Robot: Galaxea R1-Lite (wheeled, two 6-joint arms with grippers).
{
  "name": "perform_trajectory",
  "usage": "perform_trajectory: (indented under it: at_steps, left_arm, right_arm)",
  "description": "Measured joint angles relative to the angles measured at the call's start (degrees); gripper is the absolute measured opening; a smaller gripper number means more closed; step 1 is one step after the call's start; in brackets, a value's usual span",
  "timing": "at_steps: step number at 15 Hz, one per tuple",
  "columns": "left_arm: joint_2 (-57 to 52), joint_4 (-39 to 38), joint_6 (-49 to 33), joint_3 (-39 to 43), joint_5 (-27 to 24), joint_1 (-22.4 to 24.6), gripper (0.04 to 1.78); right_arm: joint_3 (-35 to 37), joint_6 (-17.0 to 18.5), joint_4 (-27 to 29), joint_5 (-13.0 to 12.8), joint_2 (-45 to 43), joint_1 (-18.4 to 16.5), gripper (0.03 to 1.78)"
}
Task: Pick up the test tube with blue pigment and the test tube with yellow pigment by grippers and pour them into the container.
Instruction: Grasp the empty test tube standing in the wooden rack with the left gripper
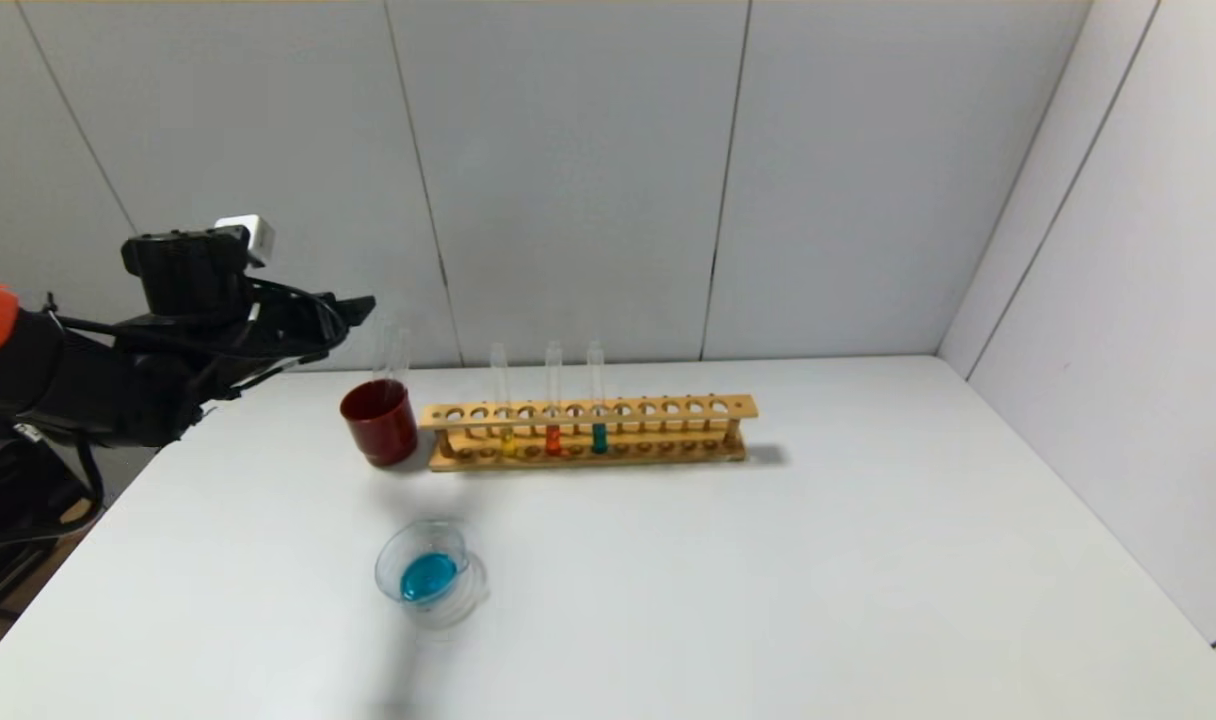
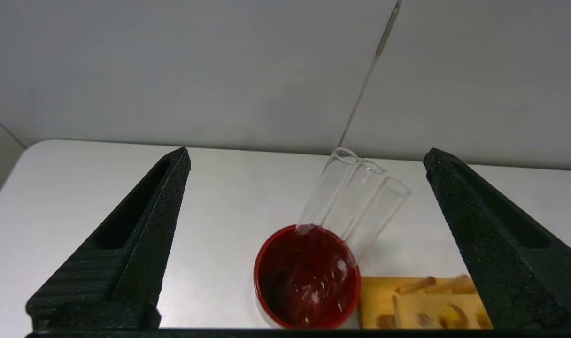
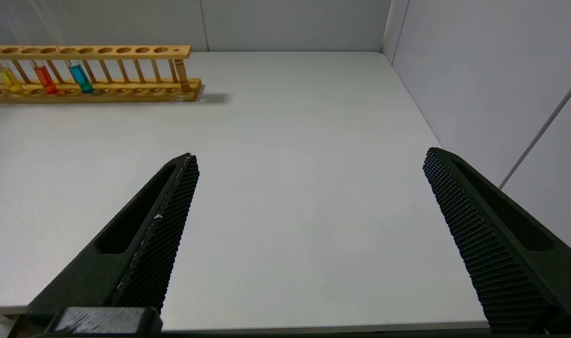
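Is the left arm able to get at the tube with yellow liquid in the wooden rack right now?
Probably yes. The left end effector is open and empty above the table edge, and the thin glass tube with yellow liquid stands upright with its top free. The dark-red cup sits between them, so coming in from above looks safer.

The worktop (image 1: 868, 560) lies bare across the frame's right half, while the red cup (image 1: 379, 422), rack (image 1: 588, 432) and glass dish (image 1: 430, 574) crowd centre-left.

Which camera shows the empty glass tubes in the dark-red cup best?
The left wrist view: three empty clear glass tubes lean together in the dark-red cup. The head view shows them faintly; the right wrist view misses them.
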Motion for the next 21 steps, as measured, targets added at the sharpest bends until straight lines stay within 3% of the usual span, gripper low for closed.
perform_trajectory:
  at_steps: [4, 7, 9, 16, 21]
  left_arm:
    - [-12.5, 16.2, -0.2, 2.5, 0.2, -1.2, 1.75]
    - [-21.4, 30.0, -0.5, 7.0, 0.5, -4.8, 1.75]
    - [-25.4, 34.0, -1.0, 10.8, 0.5, -7.9, 1.75]
    - [-26.9, 32.5, -4.6, 15.0, 0.4, -17.3, 1.75]
    - [-20.6, 20.7, -4.2, 14.8, 0.6, -19.3, 1.75]
  right_arm:
    - [0.0, 0.0, 0.0, 0.0, 0.0, 0.0, 1.75]
    - [0.0, 0.0, 0.0, 0.0, 0.0, 0.0, 1.75]
    - [0.0, 0.0, 0.0, 0.0, 0.0, 0.0, 1.75]
    - [0.0, 0.0, 0.0, 0.0, 0.0, 0.0, 1.75]
    - [0.0, 0.0, 0.0, 0.0, 0.0, 0.0, 1.75]
